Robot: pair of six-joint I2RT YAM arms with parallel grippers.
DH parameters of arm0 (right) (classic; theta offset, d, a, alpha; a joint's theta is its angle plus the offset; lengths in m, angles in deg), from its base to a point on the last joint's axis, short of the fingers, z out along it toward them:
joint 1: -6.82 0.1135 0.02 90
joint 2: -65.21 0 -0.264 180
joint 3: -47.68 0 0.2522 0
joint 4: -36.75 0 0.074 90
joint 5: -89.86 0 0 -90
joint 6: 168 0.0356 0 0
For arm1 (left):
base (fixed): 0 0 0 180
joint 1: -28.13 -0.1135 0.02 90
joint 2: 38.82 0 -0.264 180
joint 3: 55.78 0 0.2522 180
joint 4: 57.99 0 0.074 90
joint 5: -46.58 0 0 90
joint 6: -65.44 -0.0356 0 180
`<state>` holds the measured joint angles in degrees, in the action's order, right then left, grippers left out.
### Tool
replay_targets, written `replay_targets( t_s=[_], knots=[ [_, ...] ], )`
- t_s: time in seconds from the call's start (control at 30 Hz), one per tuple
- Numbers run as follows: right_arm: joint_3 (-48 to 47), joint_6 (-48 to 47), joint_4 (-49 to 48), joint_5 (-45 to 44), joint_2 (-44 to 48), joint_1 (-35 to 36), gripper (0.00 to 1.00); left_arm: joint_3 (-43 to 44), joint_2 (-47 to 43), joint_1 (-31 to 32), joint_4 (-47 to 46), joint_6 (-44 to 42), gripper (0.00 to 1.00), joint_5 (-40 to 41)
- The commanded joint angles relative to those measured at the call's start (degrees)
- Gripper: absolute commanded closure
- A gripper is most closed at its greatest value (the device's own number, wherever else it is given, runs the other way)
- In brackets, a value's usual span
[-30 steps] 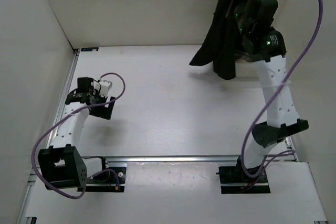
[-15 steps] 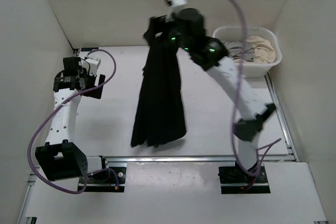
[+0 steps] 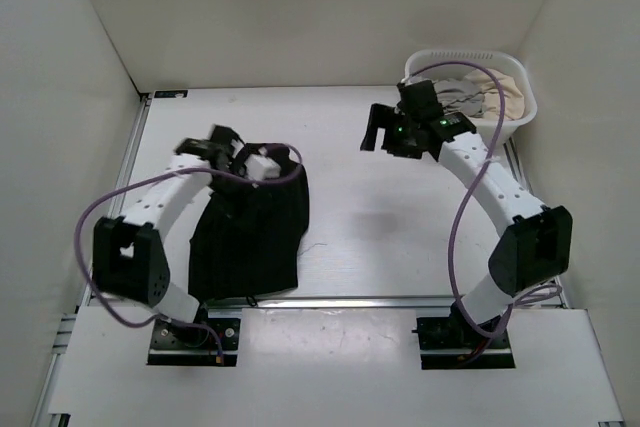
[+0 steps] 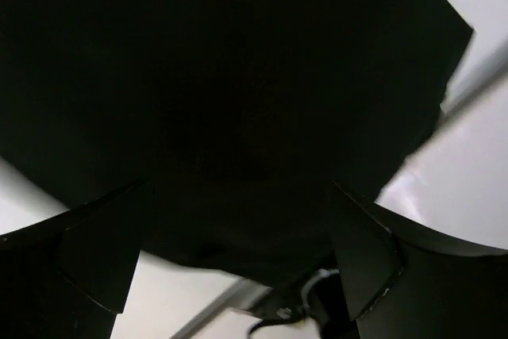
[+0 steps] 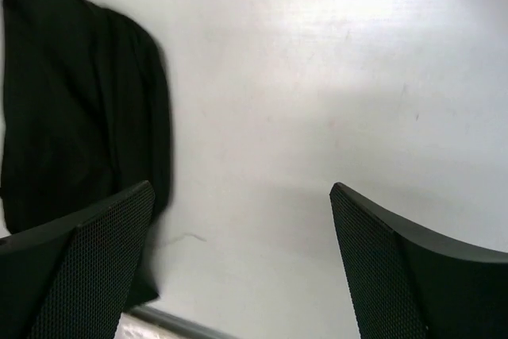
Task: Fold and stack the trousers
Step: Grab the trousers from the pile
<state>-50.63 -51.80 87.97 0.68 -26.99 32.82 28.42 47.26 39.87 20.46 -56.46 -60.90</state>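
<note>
The black trousers (image 3: 250,237) lie spread out mostly flat on the white table, near the front edge on the left. My left gripper (image 3: 222,152) hovers over their far end, open. In the left wrist view the dark trousers (image 4: 238,77) fill nearly everything, and the left gripper (image 4: 240,196) has its fingers spread wide above the cloth. My right gripper (image 3: 378,132) hangs open over bare table at the back right, well clear of the trousers. In the right wrist view the right gripper (image 5: 240,188) holds nothing, and the trousers (image 5: 79,101) show at the far left.
A white laundry basket (image 3: 415,59) with beige and grey clothes stands at the back right corner, just behind the right arm. White walls close in the table on the left, back and right. A metal rail (image 3: 400,300) runs along the near edge.
The right gripper carried the trousers from the back right to the left front, let go, opened and swung back right. The left arm moved in over the trousers.
</note>
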Motion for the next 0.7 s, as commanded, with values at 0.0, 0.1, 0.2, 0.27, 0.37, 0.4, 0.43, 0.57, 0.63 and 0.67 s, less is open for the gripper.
replay_targets(
  t_s=[0.0, 0.1, 0.2, 0.27, 0.37, 0.4, 0.43, 0.57, 0.63, 0.67],
  knots=[
    [0.5, -0.3, -4.2, 7.4, -2.4, 3.4, 0.04, -7.0, 3.5, 6.6, 0.1, 3.3, 0.00, 3.4],
    [0.0, -3.8, -2.5, 9.0, -6.7, 7.2, 0.04, -8.5, 5.8, 7.2, -3.1, 4.7, 0.00, 2.1],
    [0.0, -5.1, -3.4, 11.7, -10.7, 9.5, 0.05, -10.6, 8.5, 8.5, -6.1, 7.3, 0.00, 3.7],
    [0.6, -5.6, -4.1, 12.8, -12.0, 9.5, 0.05, -11.1, 10.0, 8.5, -6.8, 7.9, 0.25, 3.7],
    [-1.3, -7.5, -5.3, 17.2, -15.3, 10.0, 0.05, -9.8, 8.1, 8.5, -6.8, 8.5, 0.86, 4.6],
    [-2.9, -8.9, -3.4, 18.8, -18.1, 10.8, 0.05, -7.9, 7.0, 7.8, -6.1, 9.0, 0.86, 4.6],
    [-5.2, -10.9, -1.1, 18.8, -19.9, 11.7, 0.05, -6.6, 5.2, 7.2, -5.1, 9.0, 0.86, 4.6],
    [-9.1, -14.8, -1.9, 19.9, -24.9, 15.1, 0.06, -1.8, 2.0, 4.0, -1.1, 7.6, 0.86, 2.5],
    [-9.2, -12.5, -5.0, 21.9, -26.7, 15.7, 0.07, 0.2, 0.2, 2.8, 1.3, 6.2, 0.86, 1.0],
    [-10.4, -12.5, -4.1, 21.2, -27.8, 16.3, 0.07, 1.1, 0.2, 2.8, 2.1, 5.6, 0.86, 1.0]
  ],
)
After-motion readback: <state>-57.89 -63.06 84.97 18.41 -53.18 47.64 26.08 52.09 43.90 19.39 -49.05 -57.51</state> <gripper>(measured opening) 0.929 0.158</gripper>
